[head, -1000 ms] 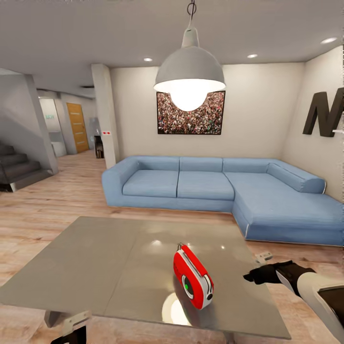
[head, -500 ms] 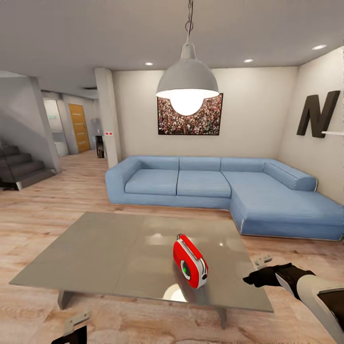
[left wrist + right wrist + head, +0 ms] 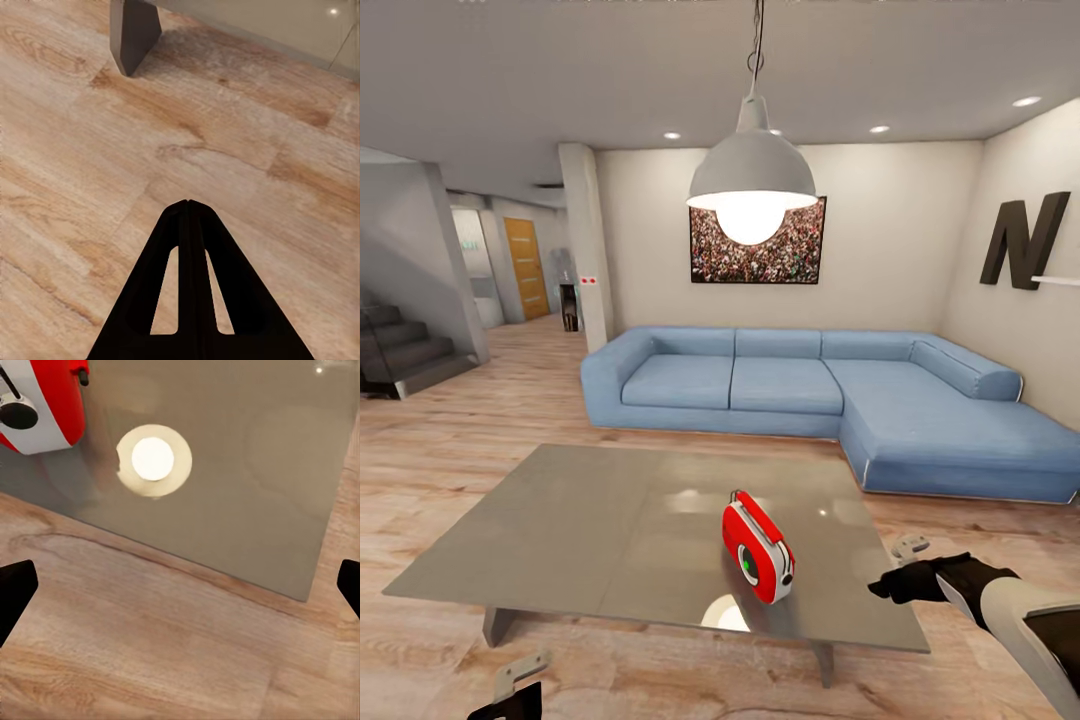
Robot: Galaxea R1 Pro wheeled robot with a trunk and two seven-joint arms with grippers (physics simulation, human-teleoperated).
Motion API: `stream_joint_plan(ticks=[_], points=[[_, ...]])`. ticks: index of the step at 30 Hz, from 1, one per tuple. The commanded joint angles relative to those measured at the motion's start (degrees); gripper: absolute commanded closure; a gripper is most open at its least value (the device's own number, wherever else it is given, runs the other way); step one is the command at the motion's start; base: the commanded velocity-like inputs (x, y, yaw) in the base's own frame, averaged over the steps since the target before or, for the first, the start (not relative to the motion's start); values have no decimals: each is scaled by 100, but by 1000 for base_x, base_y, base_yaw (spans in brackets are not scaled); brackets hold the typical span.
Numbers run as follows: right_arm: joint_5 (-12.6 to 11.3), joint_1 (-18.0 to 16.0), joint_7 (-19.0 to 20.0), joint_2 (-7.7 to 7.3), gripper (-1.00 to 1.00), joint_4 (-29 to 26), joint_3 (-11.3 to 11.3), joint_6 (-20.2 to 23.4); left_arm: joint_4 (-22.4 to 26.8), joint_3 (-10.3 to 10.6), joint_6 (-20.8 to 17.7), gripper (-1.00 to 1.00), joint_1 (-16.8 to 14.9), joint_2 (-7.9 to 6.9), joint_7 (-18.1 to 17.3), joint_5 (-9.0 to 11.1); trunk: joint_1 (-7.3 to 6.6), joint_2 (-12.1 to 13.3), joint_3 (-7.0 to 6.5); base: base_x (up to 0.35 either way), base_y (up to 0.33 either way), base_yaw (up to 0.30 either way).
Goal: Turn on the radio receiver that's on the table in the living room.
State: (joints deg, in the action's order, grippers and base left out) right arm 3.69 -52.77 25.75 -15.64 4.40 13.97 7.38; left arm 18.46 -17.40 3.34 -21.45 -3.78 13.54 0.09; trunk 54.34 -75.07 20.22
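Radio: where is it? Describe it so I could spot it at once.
Find the blue sofa under the pendant lamp; in front of it is a low grey table. The radio stands on the table's near right part, close to the right gripper. It is a small red box with white trim and a round dial.
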Motion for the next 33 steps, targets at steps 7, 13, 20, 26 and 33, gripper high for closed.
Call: stream_joint_plan(ticks=[7, 13, 20, 26, 33], points=[[0, 39, -3, 10, -100, 7, 0, -5, -1, 0, 0, 100, 0, 0, 0, 0, -154, 282, -126, 0, 0, 0], [0, 324, -13, 70, -100, 7, 0, -30, -3, 0, 0, 100, 0, 0, 0, 0, -286, 523, -234, -167, 0, 0], [-8, 877, -30, 139, -100, 4, -8, -534, -5, 0, 0, 100, 0, 0, 0, 0, -440, 804, -360, -321, 0, 0], [-623, 1508, -244, 188, -100, 3, -8, -679, -4, 0, 0, 100, 0, 0, 0, 0, -572, 1044, -467, -264, 0, 0], [-987, 2061, -1861, 395, -100, 0, 0, -999, -3, 8, 0, 100, 0, -3, 0, 0, -572, 1044, -467, -31, 0, 0]])
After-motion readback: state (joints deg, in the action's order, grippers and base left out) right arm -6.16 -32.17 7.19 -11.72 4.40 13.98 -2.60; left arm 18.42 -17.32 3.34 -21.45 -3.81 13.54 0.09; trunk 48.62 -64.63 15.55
